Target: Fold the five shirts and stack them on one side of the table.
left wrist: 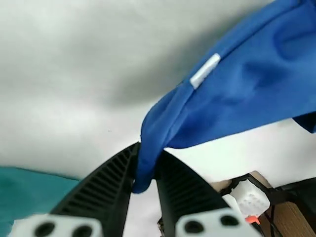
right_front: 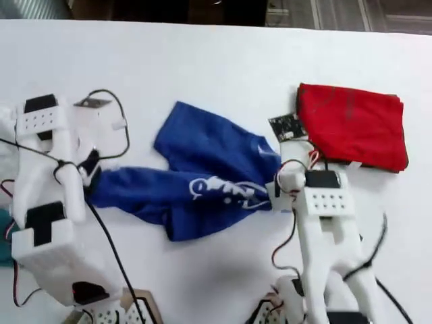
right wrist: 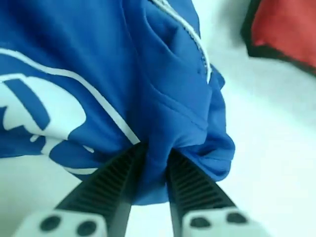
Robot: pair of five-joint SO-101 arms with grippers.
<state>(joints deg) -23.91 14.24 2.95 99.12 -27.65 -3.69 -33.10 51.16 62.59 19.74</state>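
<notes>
Clenching opposite ends, left fingers [left wrist: 108, 182] and right fingers [right wrist: 111, 182] are holding the blue shirt [right_front: 202, 175], seemingly light, soft and floppy.

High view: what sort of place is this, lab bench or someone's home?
Probably a robotics lab or workshop bench. Clues: plain white table, left arm and right arm with loose wiring, left pincer and right pincer both clamped on a blue shirt beside a folded red shirt.

No words or numbers can be read. The blue shirt [right_front: 202, 152], lying mid-table, carries a white printed emblem [right_front: 223, 190], creased and seemingly a logo rather than lettering. A small white tab [left wrist: 205, 70] on its fabric looks blank.
</notes>
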